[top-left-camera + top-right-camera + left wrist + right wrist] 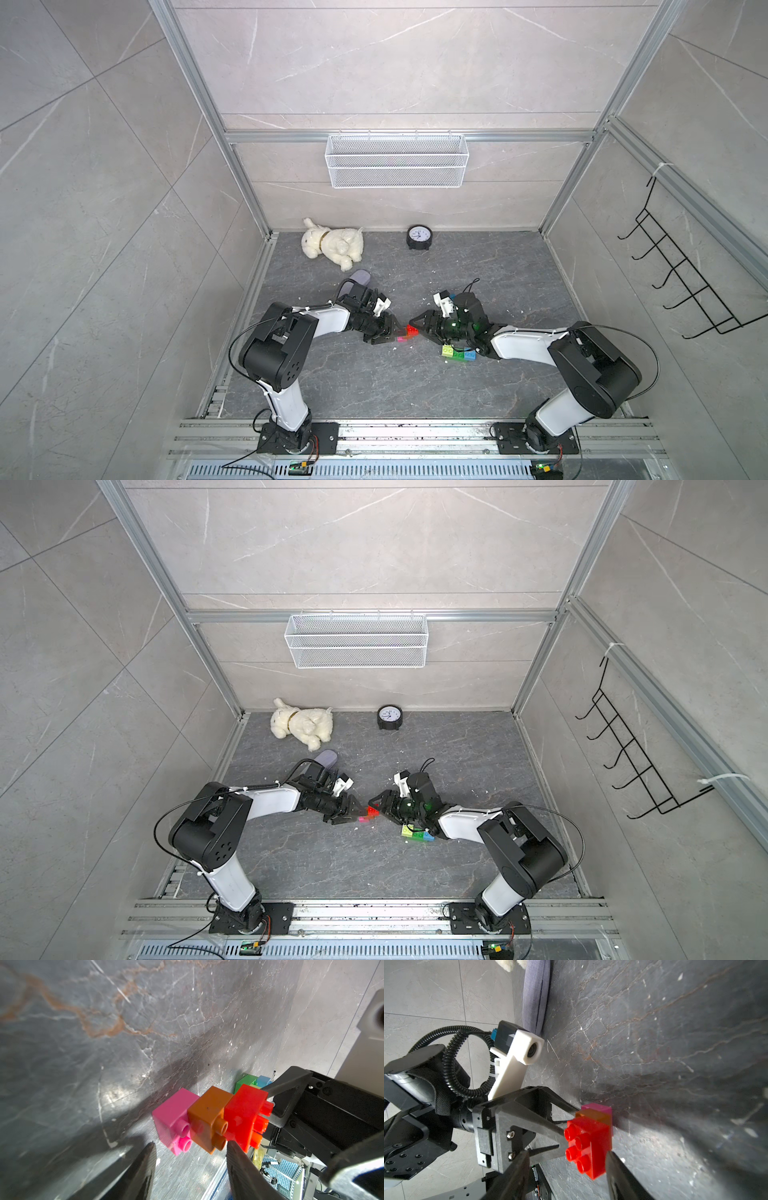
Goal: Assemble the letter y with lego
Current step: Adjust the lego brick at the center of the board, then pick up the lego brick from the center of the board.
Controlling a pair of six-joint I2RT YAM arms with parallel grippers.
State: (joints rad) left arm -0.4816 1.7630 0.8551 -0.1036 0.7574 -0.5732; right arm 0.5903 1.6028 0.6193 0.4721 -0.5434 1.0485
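A short stack of lego lies on its side on the dark floor: a pink brick [172,1111], an orange brick [207,1111] and a red brick [243,1109] joined in a row. My left gripper [191,1145] is open, its tips on either side of the pink and orange end and one tip right by the red brick. My right gripper [568,1154] is open too, facing the red brick's [593,1140] studs with one finger against its side. In both top views the two grippers [395,332] [417,328] meet at the stack. Yellow-green [448,351], green [457,356] and blue [469,355] bricks lie joined under my right arm.
A plush dog [332,247] and a black clock [419,237] stand by the back wall. A lilac case [360,277] lies just behind my left wrist. A wire basket [397,160] hangs on the back wall and a black hook rack [685,282] on the right wall.
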